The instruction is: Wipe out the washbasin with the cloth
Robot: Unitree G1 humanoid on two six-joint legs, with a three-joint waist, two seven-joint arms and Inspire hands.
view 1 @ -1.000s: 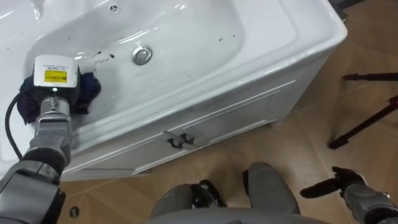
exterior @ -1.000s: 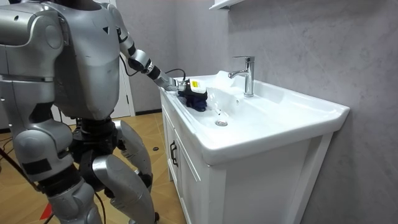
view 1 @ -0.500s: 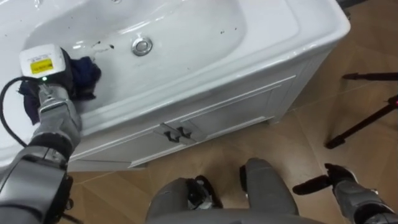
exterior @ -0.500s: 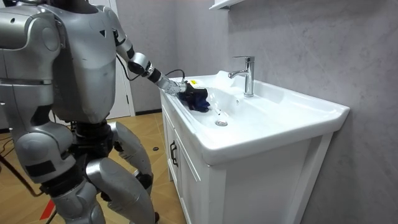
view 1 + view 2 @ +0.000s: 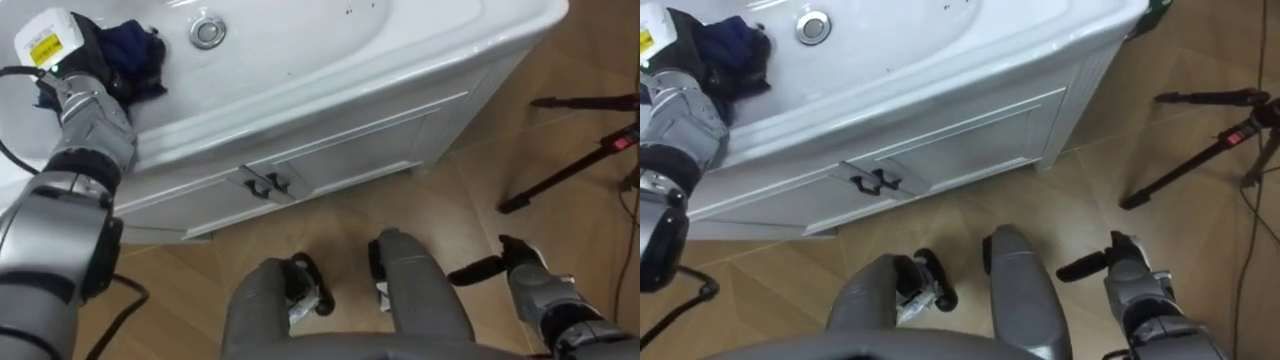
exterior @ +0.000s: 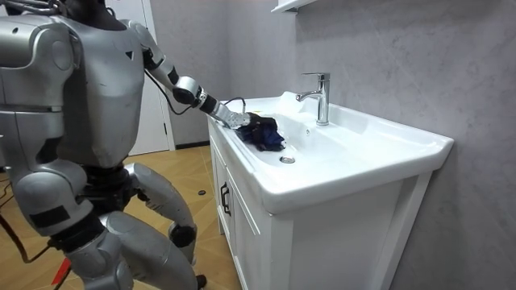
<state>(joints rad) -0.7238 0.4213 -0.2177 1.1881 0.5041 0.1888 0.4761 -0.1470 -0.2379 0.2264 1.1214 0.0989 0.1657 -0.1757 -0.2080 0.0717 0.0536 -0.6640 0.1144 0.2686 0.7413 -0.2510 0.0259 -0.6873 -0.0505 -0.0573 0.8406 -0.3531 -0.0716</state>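
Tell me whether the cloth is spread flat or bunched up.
Bunched up: the dark blue cloth lies crumpled in a heap inside the basin, at the left hand.

Left robot hand (image 5: 68,52) fingers buried in cloth (image 5: 135,45); basin (image 5: 300,40) cropped.

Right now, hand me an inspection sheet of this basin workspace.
Surface: white basin, with dark specks past the drain.
Job's things: dark blue cloth in the basin, beside the drain.
Clutter: nothing seen.
Hands: left hand on the cloth; right hand open, low over the floor.
Cables: thin cable on the floor by the tripod.
Surroundings: faucet, white cabinet with dark handles, wooden floor.
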